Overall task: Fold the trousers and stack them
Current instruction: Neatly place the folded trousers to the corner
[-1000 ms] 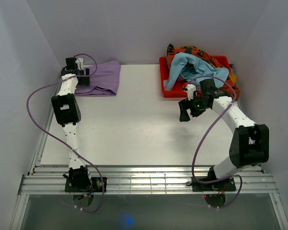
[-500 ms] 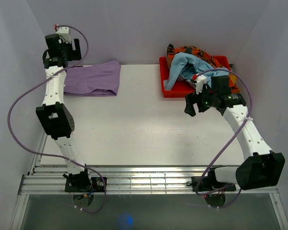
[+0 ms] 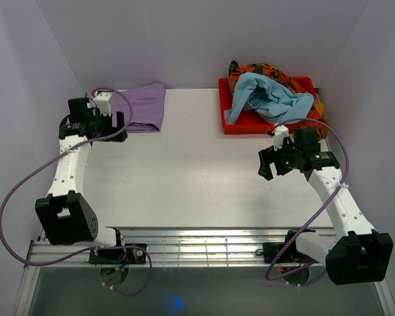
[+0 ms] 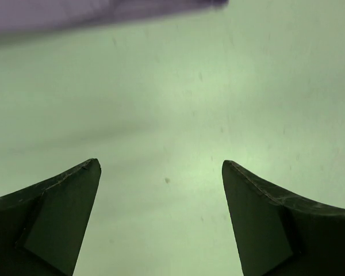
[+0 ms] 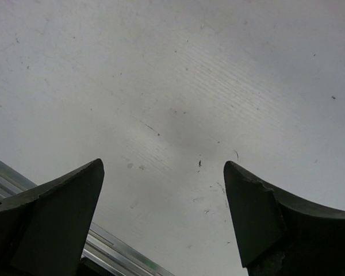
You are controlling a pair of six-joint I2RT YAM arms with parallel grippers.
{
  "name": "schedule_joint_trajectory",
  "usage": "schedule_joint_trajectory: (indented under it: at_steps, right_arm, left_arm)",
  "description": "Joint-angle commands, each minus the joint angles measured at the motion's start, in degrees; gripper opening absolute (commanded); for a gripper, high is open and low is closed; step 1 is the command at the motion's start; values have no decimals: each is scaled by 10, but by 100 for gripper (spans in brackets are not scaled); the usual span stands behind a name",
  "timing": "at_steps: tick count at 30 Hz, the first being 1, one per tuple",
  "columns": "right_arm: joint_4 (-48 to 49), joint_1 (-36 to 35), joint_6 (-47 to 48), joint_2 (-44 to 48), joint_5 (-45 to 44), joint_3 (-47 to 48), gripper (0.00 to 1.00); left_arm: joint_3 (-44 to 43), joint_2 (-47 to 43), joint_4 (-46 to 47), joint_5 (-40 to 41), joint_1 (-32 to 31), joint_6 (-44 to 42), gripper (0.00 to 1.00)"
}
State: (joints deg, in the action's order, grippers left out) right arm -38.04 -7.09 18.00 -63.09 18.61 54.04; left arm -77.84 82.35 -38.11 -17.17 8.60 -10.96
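The trousers point(image 3: 143, 105) lie folded into a lilac rectangle, flat on the tabletop point(image 3: 191, 171). They are well to the left of the red bin point(image 3: 222, 105) and level with it along the far edge. The left fingers point(image 3: 120, 124) are spread wide and grip nothing. They hang over the near edge of the trousers, on the side away from the bin. The left wrist view shows bare tabletop between them and a blurred strip of lilac cloth beyond. The right fingers point(image 3: 265, 168) are also spread wide and empty, above bare tabletop just in front of the bin. Inside the bin, a blue garment point(image 3: 270, 99) is heaped up and lies within the left rim, with an orange patterned cloth point(image 3: 263, 70) behind it.
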Motion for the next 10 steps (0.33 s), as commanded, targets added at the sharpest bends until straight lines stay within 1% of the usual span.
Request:
schedule_joint_trajectory:
  at_steps: [1,2,4,7,10]
  right_arm:
    - [21,3,6,32,-2,-32,90]
    - [22,3,8,36,-8,-46,90]
    - [24,4,12,43,-7,-59,90]
    - [30,3,8,53,8,-80,90]
    - [38,4,8,62,-1,-90,90]
  left_arm:
    - [103,-98,-21,-32,1,-8,98]
    - [122,-128,-11,-30,1,-7,98]
    - [165,-150,-3,-17,1,-4,98]
    - [201,-175,2,-18,1,-3,98]
    - [217,-191,5,-37,0,-18,98]
